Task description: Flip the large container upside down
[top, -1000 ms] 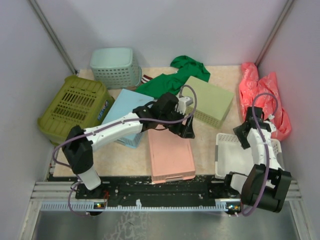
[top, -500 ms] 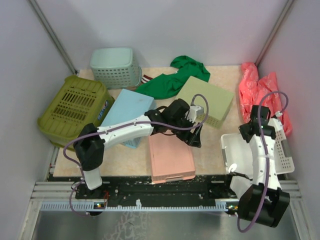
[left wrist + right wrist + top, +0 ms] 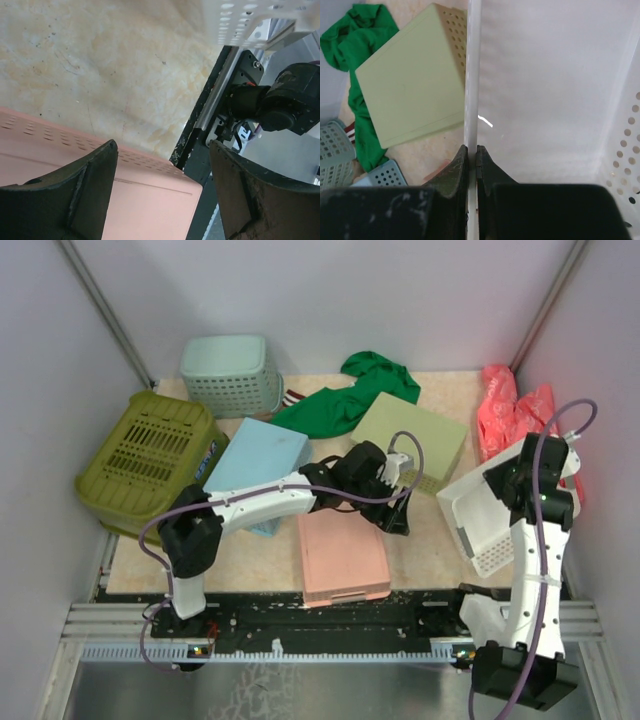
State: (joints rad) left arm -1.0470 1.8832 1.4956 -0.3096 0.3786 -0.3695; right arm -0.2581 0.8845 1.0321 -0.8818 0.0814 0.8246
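Two arms are both working well apart from the green basket [image 3: 150, 455], which is sitting at far left. The right gripper [image 3: 471, 149] is pinching a white basket's [image 3: 478, 510] wall, holding it tilted. The left gripper [image 3: 162, 150] is hovering spread over a pink tray [image 3: 340, 560]. The turning is apparently already begun, and the next move is calling for turning the white basket further over.

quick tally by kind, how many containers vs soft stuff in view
containers: 6 (olive basket, teal basket, blue bin, pink tray, pale green bin, white basket)
cloths: 1 (green cloth)
bundles: 1 (red bundle)
total: 8
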